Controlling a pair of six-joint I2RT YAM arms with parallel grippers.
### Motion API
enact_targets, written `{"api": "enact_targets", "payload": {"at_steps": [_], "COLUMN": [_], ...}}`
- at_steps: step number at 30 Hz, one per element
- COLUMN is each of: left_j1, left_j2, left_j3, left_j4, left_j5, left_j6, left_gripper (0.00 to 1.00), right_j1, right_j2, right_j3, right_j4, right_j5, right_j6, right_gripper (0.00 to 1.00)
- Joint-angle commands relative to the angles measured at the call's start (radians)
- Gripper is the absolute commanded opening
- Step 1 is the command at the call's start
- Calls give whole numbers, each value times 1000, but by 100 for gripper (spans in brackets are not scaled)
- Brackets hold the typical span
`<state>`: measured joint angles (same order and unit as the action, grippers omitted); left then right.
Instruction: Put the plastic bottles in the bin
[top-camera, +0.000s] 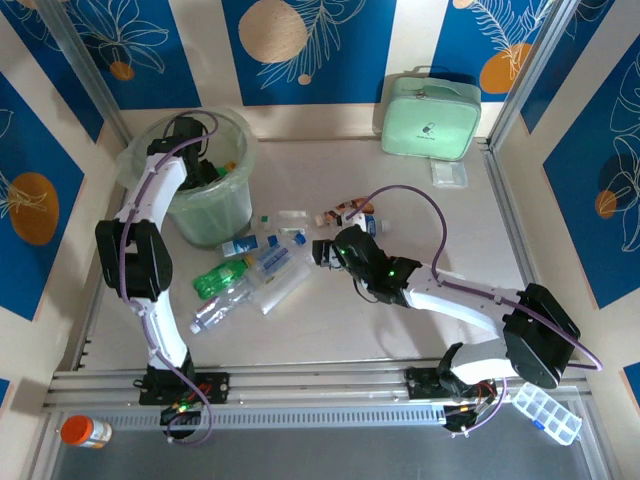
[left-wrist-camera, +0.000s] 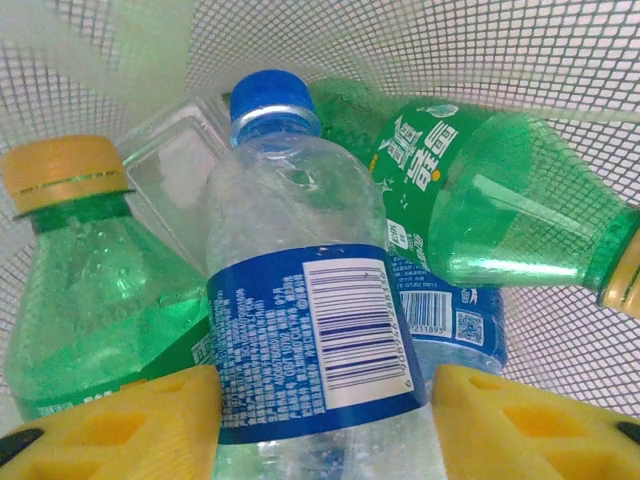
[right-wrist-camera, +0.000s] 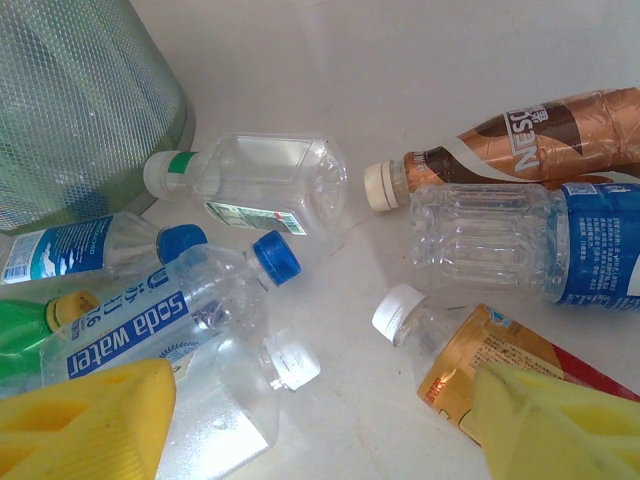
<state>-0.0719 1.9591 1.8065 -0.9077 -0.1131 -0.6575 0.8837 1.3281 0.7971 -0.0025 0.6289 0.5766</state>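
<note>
The left claw (left-wrist-camera: 325, 405) is down inside the bin (left-wrist-camera: 470, 45). Its yellow pads (left-wrist-camera: 130, 420) sit against either side of a blue-label bottle (left-wrist-camera: 310, 330), which looks pinched and not yet let go. Beneath it lie two green bottles (left-wrist-camera: 90, 290) and a clear one, so a few are already in. The right claw (right-wrist-camera: 320, 410) hangs spread well above the table (right-wrist-camera: 450, 60), holding nothing. Roughly ten loose bottles (top-camera: 250, 270) lie on the table between the bin and the right arm. Judged by that count, well over half the job is left.
</note>
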Motion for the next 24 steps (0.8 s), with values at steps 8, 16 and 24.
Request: {"api": "enact_targets", "payload": {"at_steps": [8,16,24], "left_j1": [-55,-118,-464], "left_j2": [-209,-485,-744], "left_j3": [84,-104,-267], "left_j4": [-49,43,63], "left_j5": [-12,-76,-297], "left_j6": [38,21,84], "left_gripper": [73,73,73], "right_j1": [7,10,13], "right_j2": [0,1,-5], "right_j3": [27,25,21], "right_j4": [-7,-1,6], "right_j5": [6,6,13], "right_j6": [8,2,-4], "right_gripper": [78,78,78]}}
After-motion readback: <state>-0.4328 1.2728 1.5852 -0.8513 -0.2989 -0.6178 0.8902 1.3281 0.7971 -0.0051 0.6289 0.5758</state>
